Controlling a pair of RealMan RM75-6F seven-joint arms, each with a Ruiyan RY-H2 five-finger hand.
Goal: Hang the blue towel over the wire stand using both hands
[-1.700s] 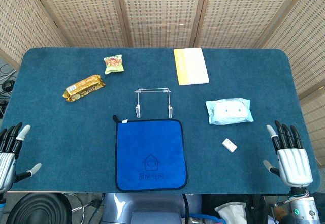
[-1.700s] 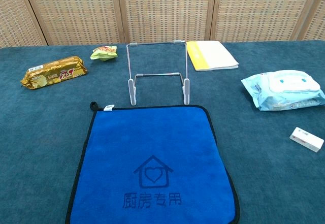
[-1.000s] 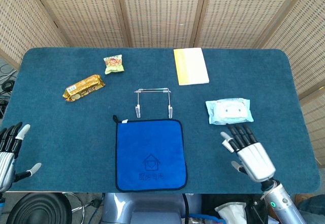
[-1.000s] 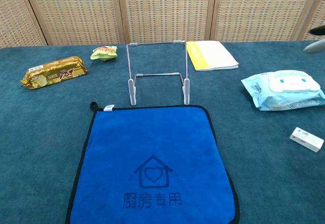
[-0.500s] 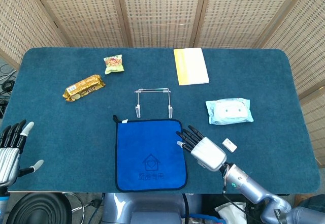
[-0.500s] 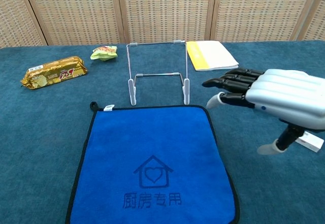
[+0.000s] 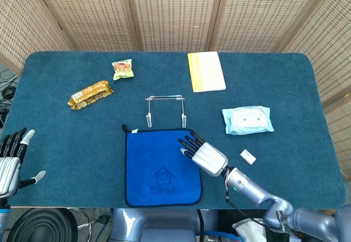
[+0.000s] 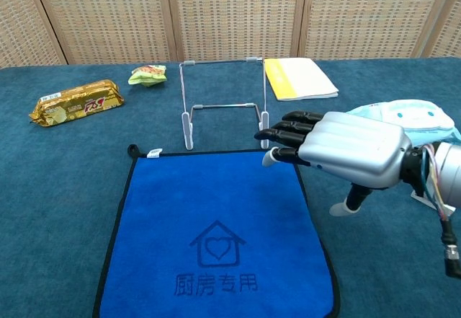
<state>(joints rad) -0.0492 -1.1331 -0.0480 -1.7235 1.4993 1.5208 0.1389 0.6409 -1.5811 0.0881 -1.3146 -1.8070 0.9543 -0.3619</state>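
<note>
The blue towel (image 7: 162, 167) lies flat at the desk's (image 7: 66, 138) near edge, just in front of the wire stand (image 7: 164, 110). The right hand (image 7: 202, 153), fingers spread and holding nothing, hovers over the towel's far right corner. The left hand (image 7: 11, 162) waits open and empty over the desk's near left corner.

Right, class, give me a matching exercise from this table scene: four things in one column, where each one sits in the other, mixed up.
1. blue towel
2. wire stand
3. yellow booklet
4. gold snack pack

A. far edge, right of centre
B. just beyond the towel
C. left side
D. near edge, under the right hand

Pairs: 1-D, 2-B, 3-A, 4-C
</note>
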